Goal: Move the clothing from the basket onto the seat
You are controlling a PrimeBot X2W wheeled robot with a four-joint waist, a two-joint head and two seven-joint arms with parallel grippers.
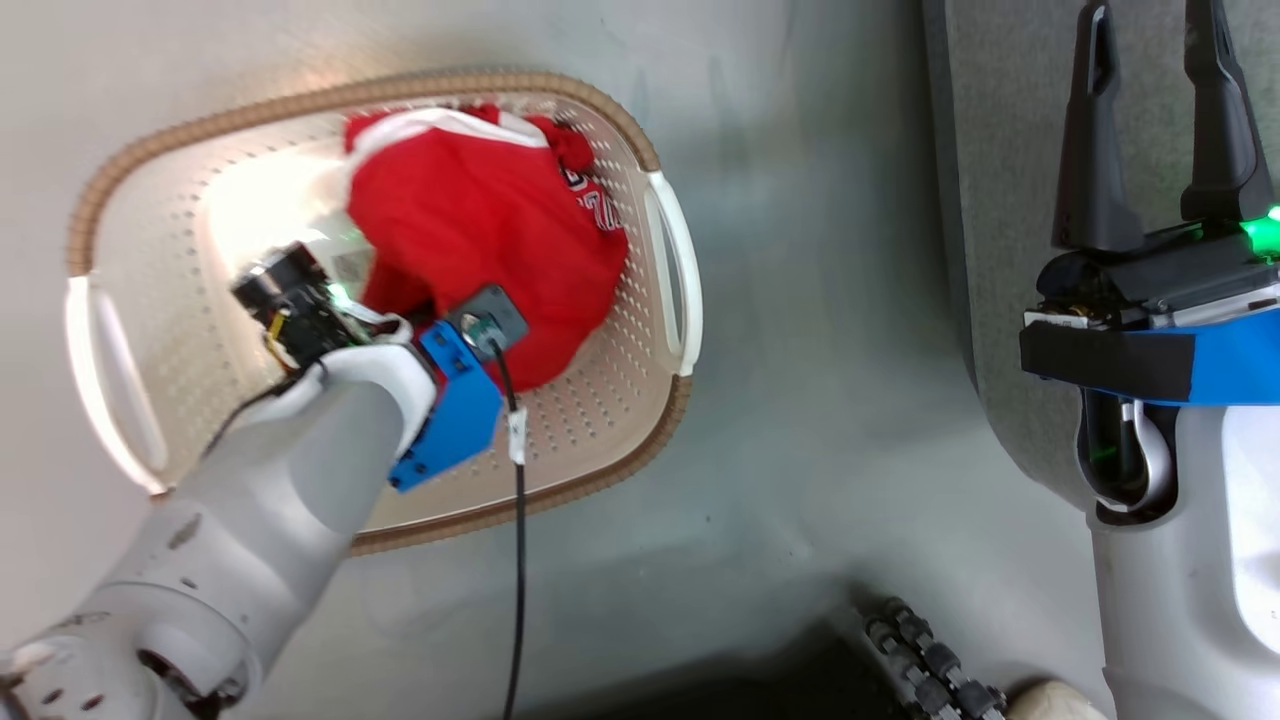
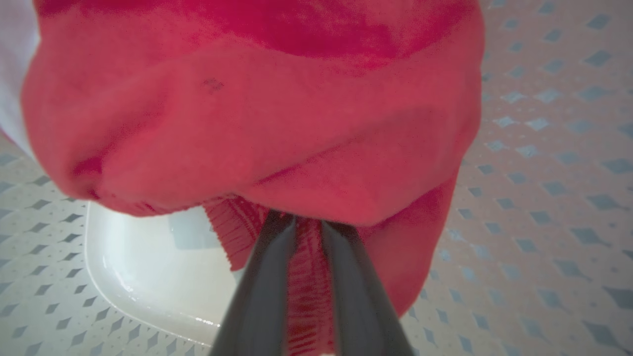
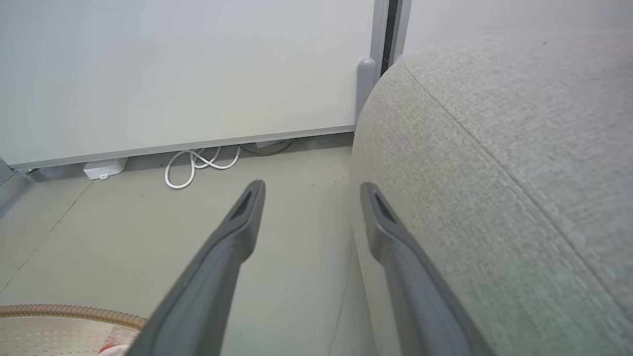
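Pinching clothing point(image 2: 257, 123) — left gripper point(image 2: 307, 223), tips buried in fabric; right gripper point(image 3: 311, 188) spread.

Both forearms are smooth pale-grey shells. The left forearm point(image 1: 300, 450) carries an angular blue bracket point(image 1: 455, 410) and a thin black cable point(image 1: 518, 560) with a white tag point(image 1: 516, 432). The right gripper point(image 1: 1150, 15) has two long, dark, tapered fingers point(image 1: 1092, 150), a green light point(image 1: 1262, 232), a black band point(image 1: 1105, 362) and a blue wrap point(image 1: 1240, 360).

The basket point(image 1: 400, 90) stands on the floor point(image 1: 800, 400), left of the seat point(image 1: 1000, 200) and apart from it. The clothing point(image 1: 480, 220) and left gripper point(image 2: 307, 222) are in the basket; the right gripper point(image 1: 1150, 30) is at the seat's left edge.
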